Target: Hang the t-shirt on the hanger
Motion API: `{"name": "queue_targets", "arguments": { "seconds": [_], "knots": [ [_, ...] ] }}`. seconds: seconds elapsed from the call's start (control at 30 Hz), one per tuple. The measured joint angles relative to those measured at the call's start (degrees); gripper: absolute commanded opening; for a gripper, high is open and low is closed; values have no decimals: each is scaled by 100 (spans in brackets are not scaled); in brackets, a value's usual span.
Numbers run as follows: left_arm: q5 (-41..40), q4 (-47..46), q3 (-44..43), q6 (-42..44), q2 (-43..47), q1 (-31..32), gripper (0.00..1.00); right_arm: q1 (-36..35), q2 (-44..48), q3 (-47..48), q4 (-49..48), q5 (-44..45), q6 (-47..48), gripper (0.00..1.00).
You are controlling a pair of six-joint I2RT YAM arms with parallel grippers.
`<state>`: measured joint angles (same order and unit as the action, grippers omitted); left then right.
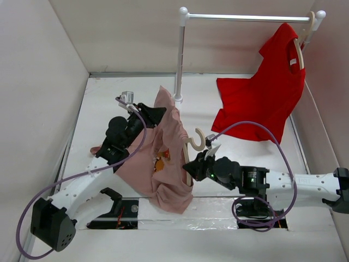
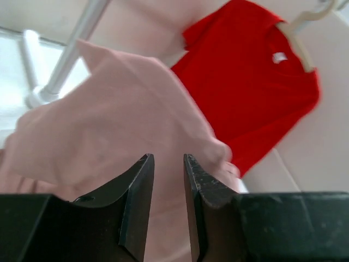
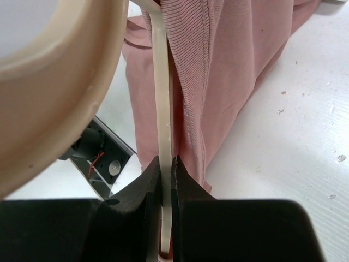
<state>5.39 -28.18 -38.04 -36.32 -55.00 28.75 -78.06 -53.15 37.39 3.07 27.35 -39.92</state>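
Note:
The dusty pink t-shirt (image 1: pixel 163 158) hangs draped over the pale hanger (image 1: pixel 197 140), whose hook sticks out on the shirt's right side. My right gripper (image 1: pixel 200 162) is shut on the hanger's thin bar (image 3: pixel 161 109), with the shirt (image 3: pixel 229 65) hanging just beside it. The hook (image 3: pixel 65 82) looms large at the left of that view. My left gripper (image 1: pixel 158 113) is at the raised upper part of the shirt. In the left wrist view its jaws (image 2: pixel 168 158) stand a narrow gap apart with pink cloth (image 2: pixel 109 125) filling it.
A white rack pole (image 1: pixel 179 54) stands just behind the shirt, with a rail across the top. A bright red t-shirt (image 1: pixel 262 103) on a matching hanger (image 1: pixel 303 38) hangs at the right end. Walls close in on the left, back and right.

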Motion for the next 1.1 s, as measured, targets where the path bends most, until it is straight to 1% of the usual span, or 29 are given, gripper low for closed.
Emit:
{"name": "queue_targets", "arguments": {
  "seconds": [0.03,0.13,0.27,0.33,0.43,0.53,0.6,0.63,0.67,0.73,0.77,0.83,0.97,1.1],
  "knots": [
    [74,0,52,0,127,55,24,0,-17,2,7,7,2,0],
    [282,20,153,-4,393,76,31,0,-120,9,17,26,2,0],
    [710,109,66,39,275,76,46,0,-289,28,46,28,28,0],
    [911,262,-39,70,140,76,47,0,-363,79,103,31,42,0],
    [1069,544,-291,160,-59,76,47,0,-404,127,131,37,68,0],
    [1113,623,-389,208,-131,76,44,0,-409,129,133,52,103,0],
    [1113,730,-444,249,-166,76,35,0,-417,149,133,50,116,0],
    [1113,772,-470,271,-190,76,28,0,-422,160,131,52,129,0],
    [1110,793,-485,275,-205,76,19,0,-431,175,136,52,136,0],
    [1108,791,-485,284,-212,76,13,0,-444,214,208,52,129,0],
    [1099,793,-490,284,-212,76,8,0,-444,223,247,70,129,0],
    [1093,835,-518,284,-214,76,1,2,-442,223,267,74,131,0],
    [1091,855,-551,280,-203,76,0,0,-409,223,302,85,127,0],
    [1062,979,-761,286,-212,76,0,0,-317,221,343,85,127,0]
  ]
}}
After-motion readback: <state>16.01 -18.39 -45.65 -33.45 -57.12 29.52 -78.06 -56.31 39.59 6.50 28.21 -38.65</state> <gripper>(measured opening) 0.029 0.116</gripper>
